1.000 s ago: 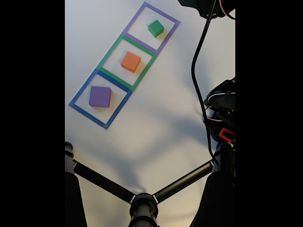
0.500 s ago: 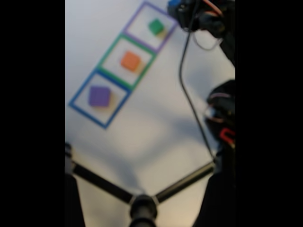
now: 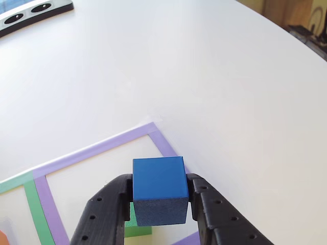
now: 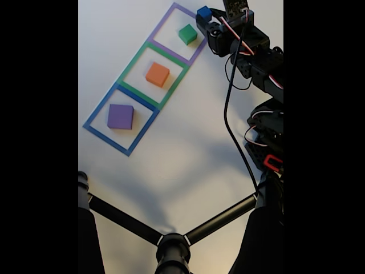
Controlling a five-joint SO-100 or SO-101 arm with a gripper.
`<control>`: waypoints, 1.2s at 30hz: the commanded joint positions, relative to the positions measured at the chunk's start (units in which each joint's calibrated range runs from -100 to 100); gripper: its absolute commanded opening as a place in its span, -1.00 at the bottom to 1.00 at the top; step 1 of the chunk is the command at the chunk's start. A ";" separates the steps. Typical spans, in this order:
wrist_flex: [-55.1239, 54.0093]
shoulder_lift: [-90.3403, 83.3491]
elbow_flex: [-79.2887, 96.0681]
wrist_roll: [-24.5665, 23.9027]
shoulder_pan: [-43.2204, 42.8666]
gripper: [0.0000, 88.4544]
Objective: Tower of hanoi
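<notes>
— Blue cube (image 3: pixel 159 190) location?

— Clamped between the two fingers of my gripper (image 3: pixel 160 204), lower centre of the other view, off the surface.

— Relation to target?

— Green cube (image 4: pixel 187 33) lies just left of it in the fixed view, inside the purple square (image 4: pixel 166 17), top of frame.

— Surface?

— White table (image 3: pixel 214 76), bare around the square.
</notes>
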 commanded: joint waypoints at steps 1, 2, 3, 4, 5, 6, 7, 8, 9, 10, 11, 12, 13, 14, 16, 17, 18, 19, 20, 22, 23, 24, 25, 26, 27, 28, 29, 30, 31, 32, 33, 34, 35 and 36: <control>-14.35 7.85 1.22 0.00 -0.89 -0.97; -16.77 9.85 1.41 0.00 -1.19 -0.97; -18.55 11.45 1.50 0.00 -1.42 -0.97; -20.42 13.14 1.50 0.00 -1.65 -0.97; -22.60 15.06 1.50 0.00 -1.73 -0.97; -25.27 17.46 1.32 0.00 -1.80 -0.97; -27.05 19.63 0.77 0.00 -1.88 -0.97; -28.75 21.87 -0.23 0.00 -2.11 -0.97; -29.97 23.79 -1.23 0.00 -2.26 -0.97; -30.78 25.32 -2.05 0.00 -2.41 -0.97; -31.83 26.92 -2.86 0.00 -2.56 -0.97; -32.72 28.36 -3.50 0.00 -2.56 -0.97; -33.69 29.88 -4.23 0.00 -2.64 -0.97; -34.58 31.24 -4.95 0.00 -2.79 -0.97; -36.44 33.81 -6.14 0.00 -3.02 -0.97; -37.25 34.93 -6.68 0.00 -3.17 -0.97; -37.90 35.81 -7.14 0.00 -3.25 -0.97; -38.30 36.61 -7.59 0.00 -3.25 -0.97; -38.55 37.09 -7.77 0.00 -3.33 -0.97; -38.55 37.57 -7.95 0.00 -3.33 -0.97; -38.55 37.66 -7.86 0.00 -3.40 -0.97; -38.55 37.66 -7.59 0.00 -3.48 -0.97; -38.79 37.74 -7.14 0.00 -3.56 -0.97; -39.03 37.90 -6.77 0.00 -3.63 -0.97; -39.60 38.38 -6.50 0.00 -3.63 -0.97; -40.25 38.94 -6.23 0.00 -3.63 -0.97; -40.89 39.50 -6.14 0.00 -3.71 -0.97; -41.54 40.22 -6.04 0.00 -3.71 -0.97; -42.27 40.94 -6.04 0.00 -3.78 -0.97; -42.92 41.82 -6.23 0.00 -3.86 -0.97; -43.40 42.54 -6.41 0.00 -4.01 -0.97; -44.13 43.34 -6.59 0.00 -4.17 -0.97; -44.62 43.99 -6.77 0.00 -4.32 -0.97; -44.94 44.47 -6.95 0.00 -4.47 -0.97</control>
